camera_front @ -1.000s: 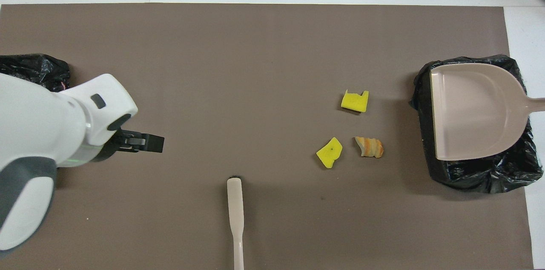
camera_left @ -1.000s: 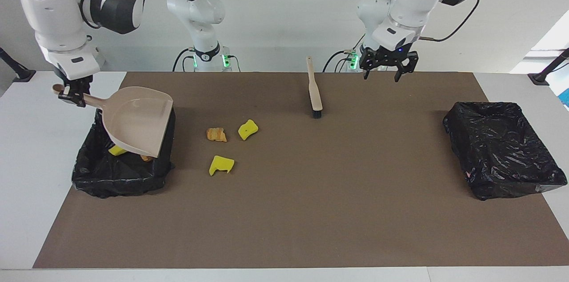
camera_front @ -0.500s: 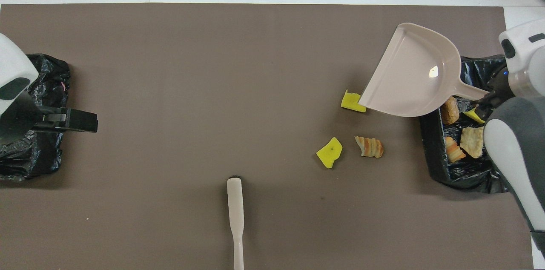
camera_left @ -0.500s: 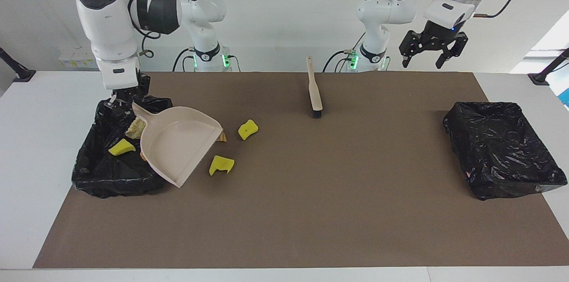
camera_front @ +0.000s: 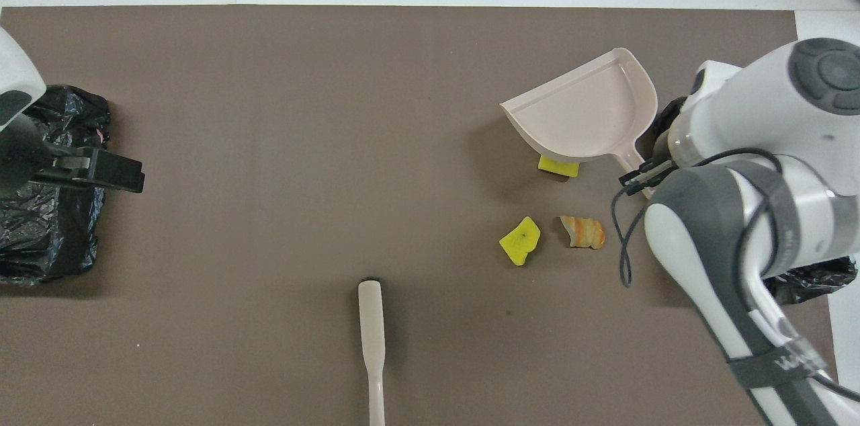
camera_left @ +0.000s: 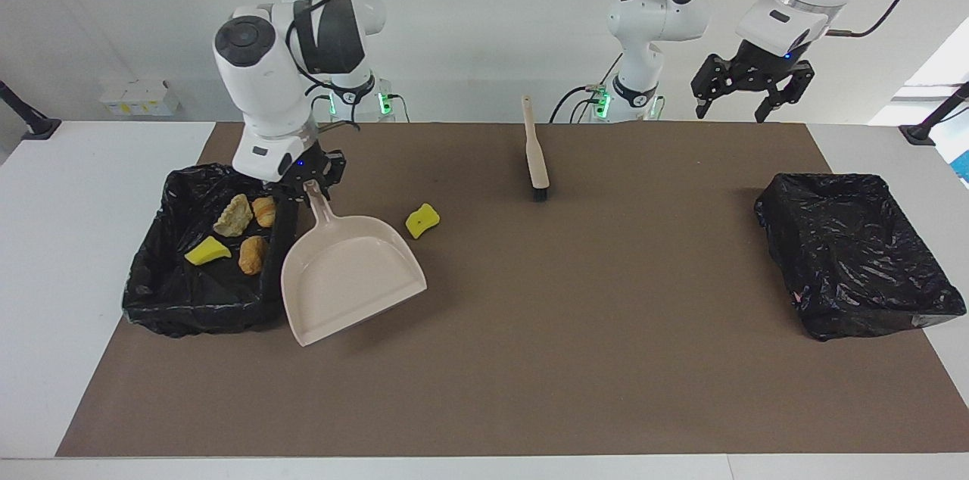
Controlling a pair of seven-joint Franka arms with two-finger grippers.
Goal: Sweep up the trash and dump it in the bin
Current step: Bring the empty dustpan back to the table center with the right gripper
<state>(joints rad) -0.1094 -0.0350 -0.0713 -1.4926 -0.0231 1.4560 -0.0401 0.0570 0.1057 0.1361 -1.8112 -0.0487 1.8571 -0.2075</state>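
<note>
While my right pincer (camera_left: 309, 187) stays clamped on the dustpan (camera_left: 350, 275) handle, the pan hangs tilted just beside the bin (camera_left: 198, 306) at the right arm's end of the worktop (camera_left: 530, 374), its mouth pointing away from the robots. Inside that bin: three tan chunks (camera_left: 252, 254) and one yellow scrap (camera_left: 204, 251).

Rel. to the dustpan: one yellow scrap (camera_front: 557, 166) sits partly under its rim in the overhead view; another yellow scrap (camera_front: 520, 240) and an orange-striped chunk (camera_front: 583, 232) lie on the mat nearer to the robots than the pan, side by side, apart. Facing view shows only one yellow piece of these; pan hides the rest.

Brush (camera_left: 536, 154) lies well apart from the dustpan, toward mid-worktop, handle pointing to the robots, bristles away.

My left pincer (camera_left: 751, 86) waits up in the air, fingers spread wide, nothing in them, above the worktop edge near the second bin (camera_left: 855, 260), at the left arm's end.
</note>
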